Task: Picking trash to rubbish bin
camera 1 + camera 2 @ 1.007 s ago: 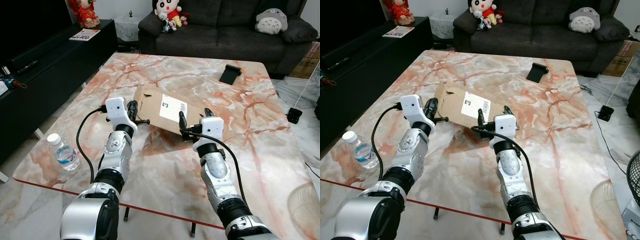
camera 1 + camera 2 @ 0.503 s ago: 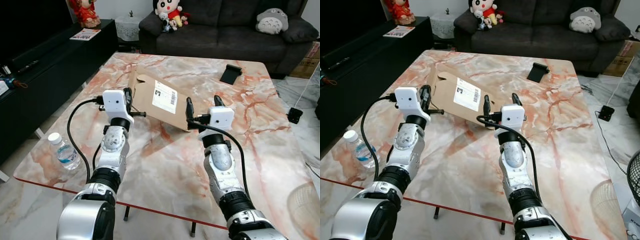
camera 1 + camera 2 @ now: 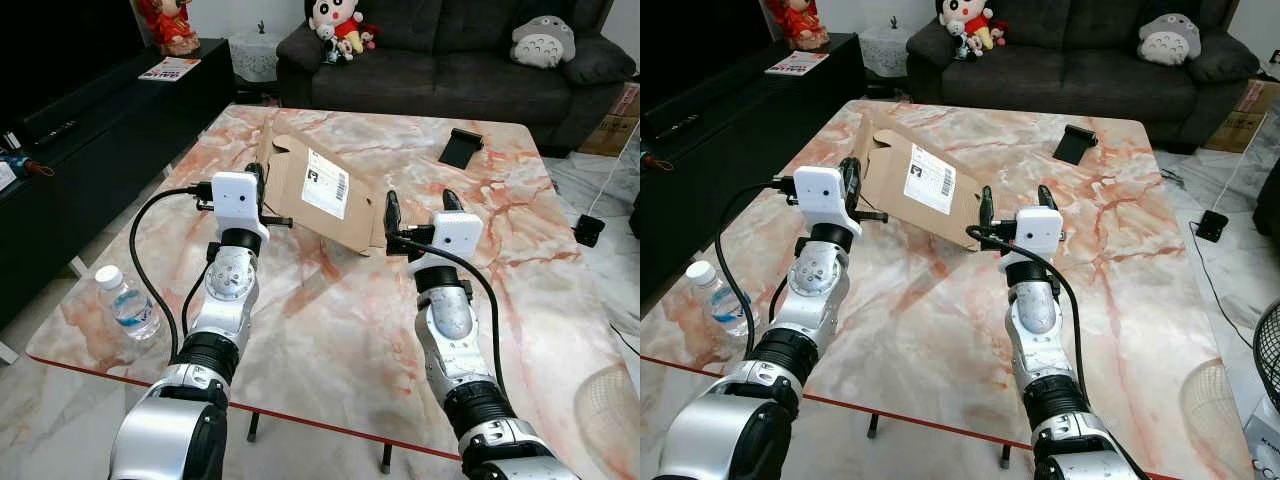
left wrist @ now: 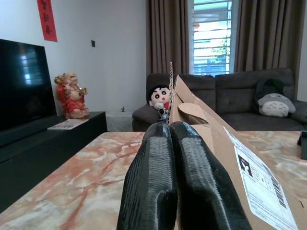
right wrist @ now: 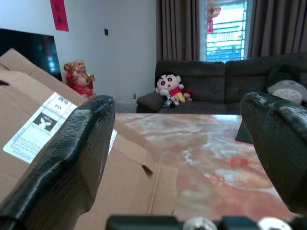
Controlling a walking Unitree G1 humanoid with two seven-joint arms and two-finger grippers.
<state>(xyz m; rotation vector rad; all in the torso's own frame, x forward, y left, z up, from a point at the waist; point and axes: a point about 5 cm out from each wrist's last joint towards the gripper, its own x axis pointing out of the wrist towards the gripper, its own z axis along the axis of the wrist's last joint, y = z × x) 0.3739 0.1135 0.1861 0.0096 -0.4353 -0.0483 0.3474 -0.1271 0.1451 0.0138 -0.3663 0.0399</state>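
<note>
White shipping label on flattened cardboard box: you can read "TO" near label's top in right wrist view; barcode and fine print too small. Red hanging sign on wall: characters unreadable. Magazine on TV cabinet: cover text illegible.

Even, bright daylight from the window, overexposed; sharp head views; close black fingers blur softly.

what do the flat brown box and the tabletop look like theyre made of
The flat brown box: corrugated cardboard by the look, matte, with folded flaps and a white printed label. The tabletop: looks like polished marble or an imitation, cream with reddish veins and a soft sheen; which one is not clear.
</note>
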